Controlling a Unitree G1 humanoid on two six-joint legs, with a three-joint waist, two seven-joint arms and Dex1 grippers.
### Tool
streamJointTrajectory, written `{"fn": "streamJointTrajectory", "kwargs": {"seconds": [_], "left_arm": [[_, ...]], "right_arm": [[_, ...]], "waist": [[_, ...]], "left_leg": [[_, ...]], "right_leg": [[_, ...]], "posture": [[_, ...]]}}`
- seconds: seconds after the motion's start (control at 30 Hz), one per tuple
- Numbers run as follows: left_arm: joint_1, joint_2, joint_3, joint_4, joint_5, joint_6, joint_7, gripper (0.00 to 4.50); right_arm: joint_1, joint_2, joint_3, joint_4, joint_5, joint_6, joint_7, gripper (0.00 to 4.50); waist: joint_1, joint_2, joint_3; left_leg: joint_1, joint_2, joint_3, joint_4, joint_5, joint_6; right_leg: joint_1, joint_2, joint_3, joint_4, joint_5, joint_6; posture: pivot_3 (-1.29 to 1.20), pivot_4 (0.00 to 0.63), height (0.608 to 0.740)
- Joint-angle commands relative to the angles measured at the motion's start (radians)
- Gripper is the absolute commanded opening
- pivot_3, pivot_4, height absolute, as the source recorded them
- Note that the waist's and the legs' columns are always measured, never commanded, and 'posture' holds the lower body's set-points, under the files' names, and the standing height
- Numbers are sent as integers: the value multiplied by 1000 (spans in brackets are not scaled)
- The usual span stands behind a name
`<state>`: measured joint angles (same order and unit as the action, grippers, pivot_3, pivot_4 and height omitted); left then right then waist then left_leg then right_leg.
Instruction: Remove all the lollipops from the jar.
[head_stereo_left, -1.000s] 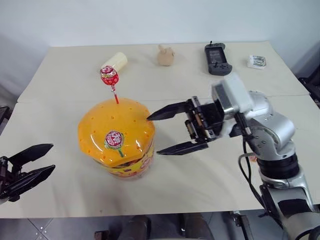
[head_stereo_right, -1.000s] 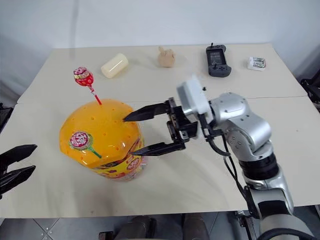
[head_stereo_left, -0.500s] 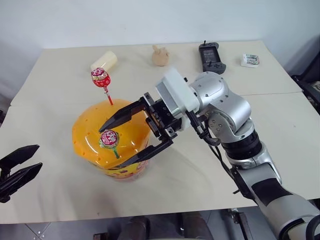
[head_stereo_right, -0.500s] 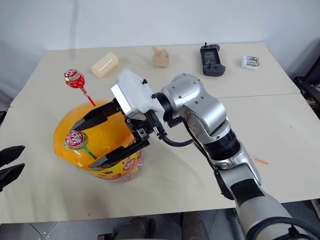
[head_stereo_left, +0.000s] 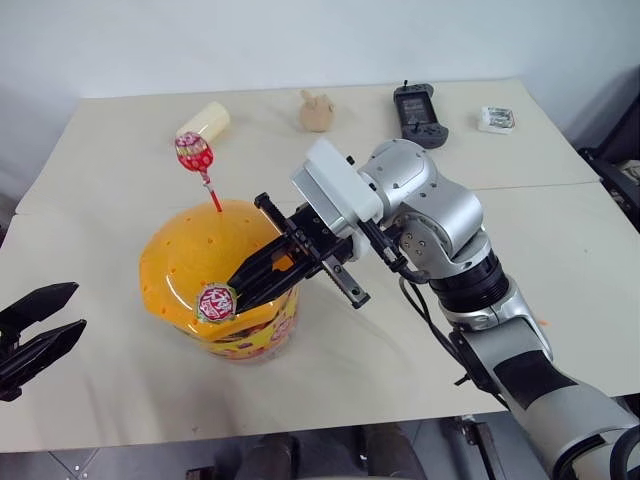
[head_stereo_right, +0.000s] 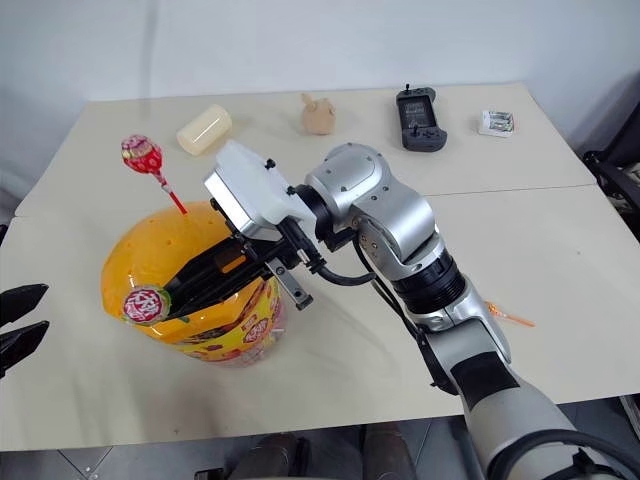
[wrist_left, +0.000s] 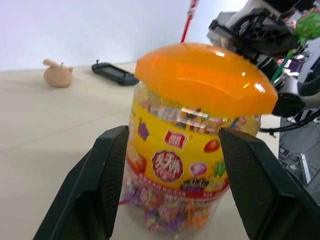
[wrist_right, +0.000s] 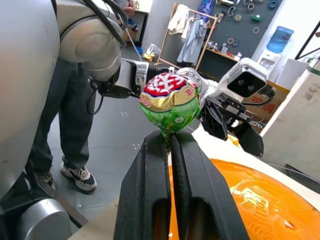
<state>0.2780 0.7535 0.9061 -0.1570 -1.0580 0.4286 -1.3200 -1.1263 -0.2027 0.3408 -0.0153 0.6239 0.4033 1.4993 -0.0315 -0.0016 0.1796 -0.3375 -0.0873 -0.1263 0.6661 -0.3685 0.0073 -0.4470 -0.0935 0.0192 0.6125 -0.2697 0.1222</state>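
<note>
1. Smooth matte beige table (head_stereo_left: 560, 260), flat, with a straight seam across.
2. Squat clear plastic jar (head_stereo_left: 222, 285) near the table's front left, glossy domed orange lid pocked with small holes, bright printed label, wrapped sweets heaped inside.
3. Right gripper (head_stereo_left: 240, 291) reaching over the dome, slim black fingers (wrist_right: 150, 190) pressed together on the stick just under a round green-wrapped lollipop (head_stereo_left: 214, 303) at the lid's front edge.
4. Left gripper (head_stereo_left: 40, 335) low at the left, apart from the jar, textured black fingers (wrist_left: 107, 175) spread wide, nothing between them.
5. Red-wrapped lollipop (head_stereo_left: 193, 153) upright on a thin red stick in the lid's far side.
6. Thin orange stick (head_stereo_right: 508, 318) flat on the table, right of the arm.
</note>
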Motion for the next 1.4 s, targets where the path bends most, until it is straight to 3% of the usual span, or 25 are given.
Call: {"fn": "streamJointTrajectory", "kwargs": {"seconds": [0.03, 0.17, 0.27, 0.4, 0.6, 0.7, 0.9, 1.1, 1.2, 1.4], "left_arm": [[-8, -11, 39, -68, -67, 16, 34, 3047], [-6, -11, 46, -150, -134, 46, 64, 3047], [-29, 1, 23, -246, -188, 66, 94, 3047], [-29, 34, -3, -335, -162, 61, 68, 3047], [-8, 50, -8, -361, -153, 57, 48, 3047], [-40, 55, -35, -323, -141, 51, 44, 3047], [-93, 78, -94, -289, -107, 44, 11, 3047], [-101, 85, -99, -300, -121, 61, 1, 3047], [-102, 80, -95, -303, -125, 62, 14, 3047], [-108, 62, -71, -290, -139, 60, 58, 3047]], "right_arm": [[1, 26, -91, -21, 135, 71, 16, 43], [3, 23, -187, -10, 211, 132, -54, 43], [-2, -38, -293, 5, 262, 180, -101, 43], [40, -277, -372, 70, 174, 209, -104, 43], [250, -676, -369, 203, -130, -25, 0, 43], [393, -829, -369, 292, -275, -171, -17, 43], [621, -938, -348, 496, -485, -311, -178, 43], [645, -929, -382, 701, -520, -396, -253, 43], [648, -916, -400, 720, -487, -374, -241, 778], [625, -874, -490, 644, -335, -415, -118, 2808]], "waist": [[0, 0, 0], [1, 0, 0], [3, 0, 0], [14, 0, 0], [18, 3, 2], [28, 4, 3], [28, 4, 3], [24, 7, 3], [27, 7, 3], [26, 8, 3]], "left_leg": [[0, 0, 0, 0, 0, 0], [0, 0, 0, 0, 0, 0], [0, 0, 0, 0, 0, 0], [-1, -1, -2, 1, -1, 1], [-2, -1, 3, -1, -3, 3], [-4, -1, 4, -1, -3, 4], [-1, 2, 14, 1, -3, 4], [3, 3, 18, 7, -3, 3], [2, 4, 18, 11, -4, 3], [2, 5, 18, 12, -4, 2]], "right_leg": [[0, 0, 0, 0, 0, 0], [0, 0, -1, 0, 0, 0], [0, 0, -1, 0, 0, 0], [1, -1, -2, -1, 0, 0], [-1, -1, 0, -4, 0, 0], [-3, -1, 0, -5, 0, 0], [-2, -3, -3, -7, 1, 1], [0, -2, 1, -2, 2, 2], [1, -1, 0, -2, 3, 1], [1, 0, 0, -2, 3, 1]], "posture": [[0, 150, 740], [0, 150, 740], [0, 150, 740], [0, 150, 740], [0, 150, 740], [0, 150, 740], [0, 150, 740], [0, 150, 740], [0, 150, 740], [0, 150, 740]]}}
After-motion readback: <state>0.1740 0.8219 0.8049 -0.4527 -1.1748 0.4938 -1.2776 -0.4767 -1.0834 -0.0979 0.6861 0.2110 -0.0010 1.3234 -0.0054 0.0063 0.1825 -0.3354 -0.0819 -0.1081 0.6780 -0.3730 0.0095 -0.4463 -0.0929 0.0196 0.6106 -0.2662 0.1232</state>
